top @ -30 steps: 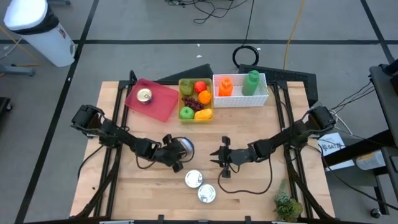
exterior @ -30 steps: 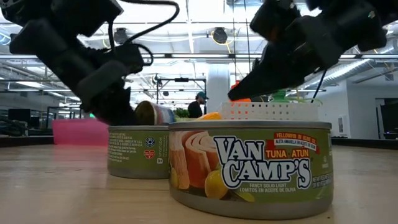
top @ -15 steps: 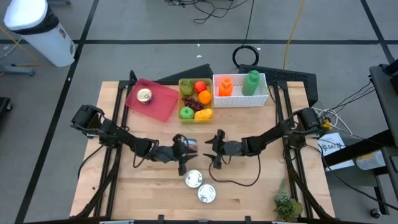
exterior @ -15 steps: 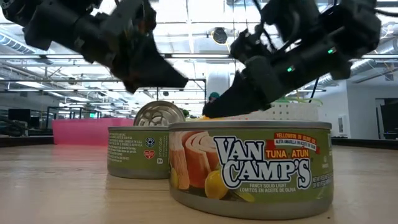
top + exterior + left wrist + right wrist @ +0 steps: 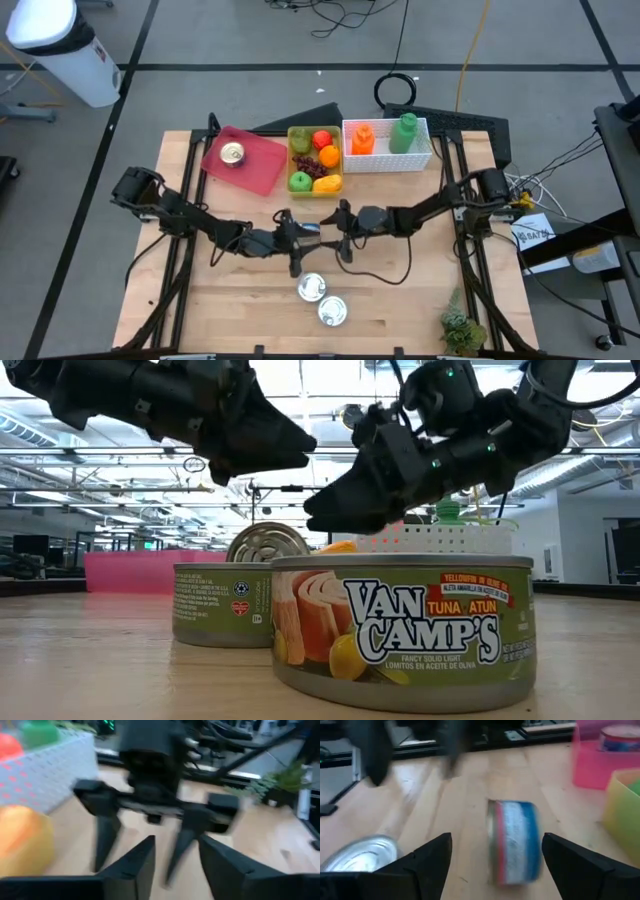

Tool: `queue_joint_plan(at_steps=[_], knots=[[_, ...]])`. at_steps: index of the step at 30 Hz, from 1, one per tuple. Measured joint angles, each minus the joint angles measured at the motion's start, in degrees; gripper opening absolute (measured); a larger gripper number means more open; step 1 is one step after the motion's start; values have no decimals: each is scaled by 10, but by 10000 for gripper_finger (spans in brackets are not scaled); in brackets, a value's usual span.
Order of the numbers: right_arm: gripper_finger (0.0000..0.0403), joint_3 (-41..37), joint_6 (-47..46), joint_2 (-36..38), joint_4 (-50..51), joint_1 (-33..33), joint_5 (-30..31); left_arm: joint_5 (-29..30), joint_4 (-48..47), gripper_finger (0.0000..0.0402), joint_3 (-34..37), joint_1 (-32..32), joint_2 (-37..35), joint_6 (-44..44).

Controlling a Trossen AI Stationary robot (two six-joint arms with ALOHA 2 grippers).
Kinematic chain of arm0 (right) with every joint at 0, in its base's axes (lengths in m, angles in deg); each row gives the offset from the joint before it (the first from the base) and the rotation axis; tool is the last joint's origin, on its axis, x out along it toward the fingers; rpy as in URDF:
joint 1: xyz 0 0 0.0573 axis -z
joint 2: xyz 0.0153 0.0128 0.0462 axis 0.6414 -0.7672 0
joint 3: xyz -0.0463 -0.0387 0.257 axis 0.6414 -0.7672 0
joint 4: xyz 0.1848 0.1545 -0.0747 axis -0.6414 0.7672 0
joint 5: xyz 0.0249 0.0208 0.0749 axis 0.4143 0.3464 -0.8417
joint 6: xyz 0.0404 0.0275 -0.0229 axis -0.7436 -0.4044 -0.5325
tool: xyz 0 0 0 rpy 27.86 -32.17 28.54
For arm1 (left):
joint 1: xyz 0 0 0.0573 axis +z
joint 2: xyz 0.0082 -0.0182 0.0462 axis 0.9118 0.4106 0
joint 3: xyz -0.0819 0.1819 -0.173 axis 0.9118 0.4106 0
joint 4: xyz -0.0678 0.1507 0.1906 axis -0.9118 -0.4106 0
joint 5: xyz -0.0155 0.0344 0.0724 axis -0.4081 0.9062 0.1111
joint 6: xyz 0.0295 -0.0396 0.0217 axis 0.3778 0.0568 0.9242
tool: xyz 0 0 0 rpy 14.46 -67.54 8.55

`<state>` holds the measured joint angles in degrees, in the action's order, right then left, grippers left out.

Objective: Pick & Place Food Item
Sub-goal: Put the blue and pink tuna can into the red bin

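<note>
- The blue-labelled can lies on its side on the table, mid-table, between the two grippers (neither one grips it).
- Left gripper: fingers slightly apart, arm raised, stretched toward the centre.
- Right gripper: fingers spread wide, arm reaching inward opposite it.
- Two tuna cans stand nearer the front edge.
</note>
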<state>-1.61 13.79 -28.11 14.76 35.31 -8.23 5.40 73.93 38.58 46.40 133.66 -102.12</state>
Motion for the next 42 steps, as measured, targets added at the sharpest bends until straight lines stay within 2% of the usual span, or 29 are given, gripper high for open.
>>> queue_joint_plan(at_steps=[3,6,11,14,18,23,26,42], knots=[[294,8,21,0,12,-8,8,7,-12,201,0,1,-13,32],[292,11,33,-1,16,-9,42,-19,-18,232,-4,0,-34,49],[291,11,32,-1,29,4,45,-25,-48,258,-4,-5,-85,40],[291,12,31,-18,20,7,43,-22,-81,261,-4,-6,-114,40],[291,24,35,-63,-10,3,-2,-14,-95,262,-4,-5,-123,40],[290,60,46,-112,-14,-8,42,-12,-117,262,-4,-5,-121,34],[285,68,41,-115,-14,-7,46,-10,-138,262,-4,-4,-119,18],[198,82,26,-115,-15,-7,47,-10,-138,262,-4,-4,-120,20]])
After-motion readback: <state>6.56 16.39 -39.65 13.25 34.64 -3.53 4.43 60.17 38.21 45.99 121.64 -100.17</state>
